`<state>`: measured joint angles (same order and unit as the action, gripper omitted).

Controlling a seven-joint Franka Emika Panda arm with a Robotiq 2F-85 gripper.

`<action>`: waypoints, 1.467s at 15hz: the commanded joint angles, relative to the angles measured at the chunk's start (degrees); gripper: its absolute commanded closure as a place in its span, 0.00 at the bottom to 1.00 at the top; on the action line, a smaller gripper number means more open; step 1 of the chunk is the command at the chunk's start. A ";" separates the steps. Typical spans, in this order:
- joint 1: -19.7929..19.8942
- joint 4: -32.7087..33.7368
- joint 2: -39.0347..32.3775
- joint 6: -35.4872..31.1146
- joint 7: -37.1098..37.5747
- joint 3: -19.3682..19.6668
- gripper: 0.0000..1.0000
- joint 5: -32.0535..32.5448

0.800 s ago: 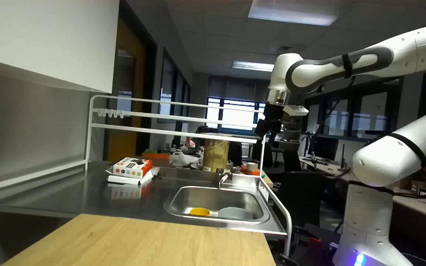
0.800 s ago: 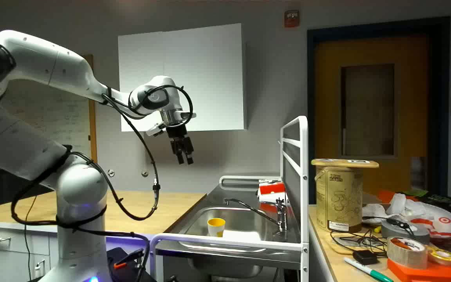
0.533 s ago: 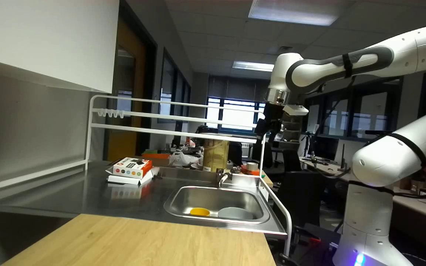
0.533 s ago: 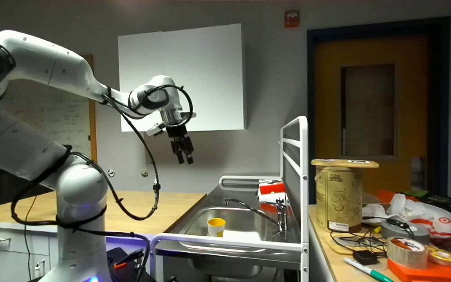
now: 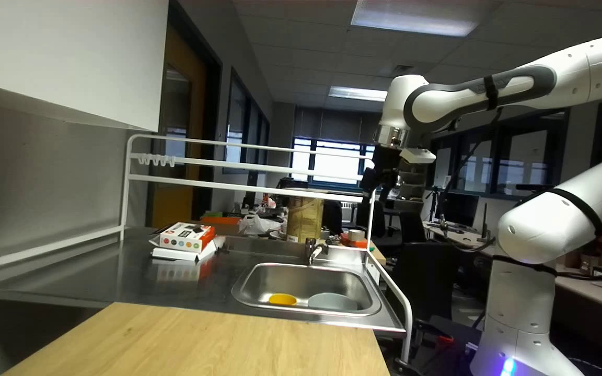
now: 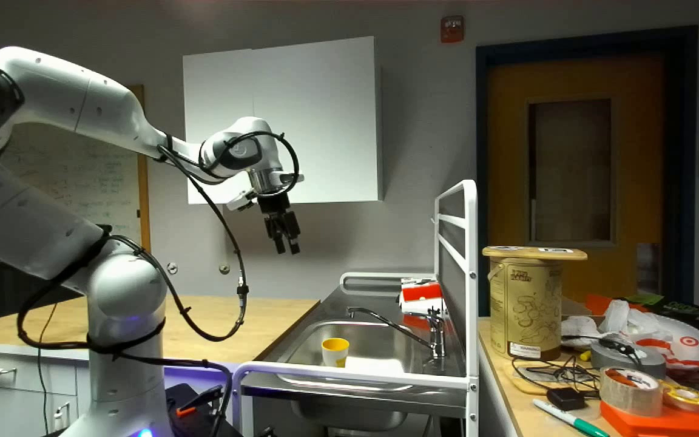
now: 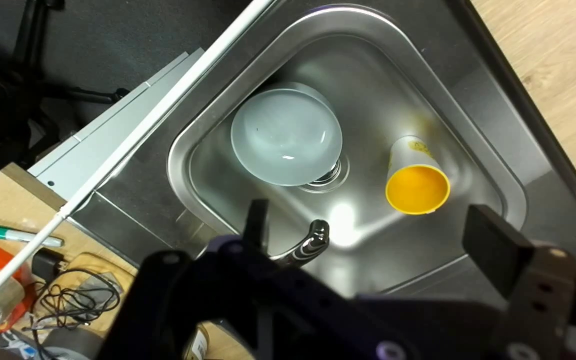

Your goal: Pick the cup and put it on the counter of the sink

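A white cup with a yellow inside stands in the steel sink, beside a pale bowl. Only the cup's yellow top shows in an exterior view; more of the cup shows in an exterior view. The steel sink counter extends to one side of the basin. My gripper hangs high above the sink, pointing down, well apart from the cup. In the wrist view the gripper's fingers are wide apart with nothing held between them.
A faucet reaches over the basin. A white rail frame borders the counter. A red and white box lies on the counter by the back rail. A wooden worktop adjoins the counter. A white cabinet hangs on the wall.
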<state>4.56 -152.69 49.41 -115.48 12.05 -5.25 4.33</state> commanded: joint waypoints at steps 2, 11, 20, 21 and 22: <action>1.17 2.72 -4.92 -0.66 1.82 -0.03 0.00 0.41; 2.28 21.44 -34.14 -3.31 4.69 -0.24 0.00 1.79; -5.52 49.49 -63.53 12.95 2.94 0.50 0.00 3.87; -4.97 41.24 -57.46 7.29 2.54 1.63 0.00 1.88; -5.93 44.04 -60.09 9.11 2.58 1.58 0.00 2.38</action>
<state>0.06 -108.68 -10.76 -106.44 14.86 -5.22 7.01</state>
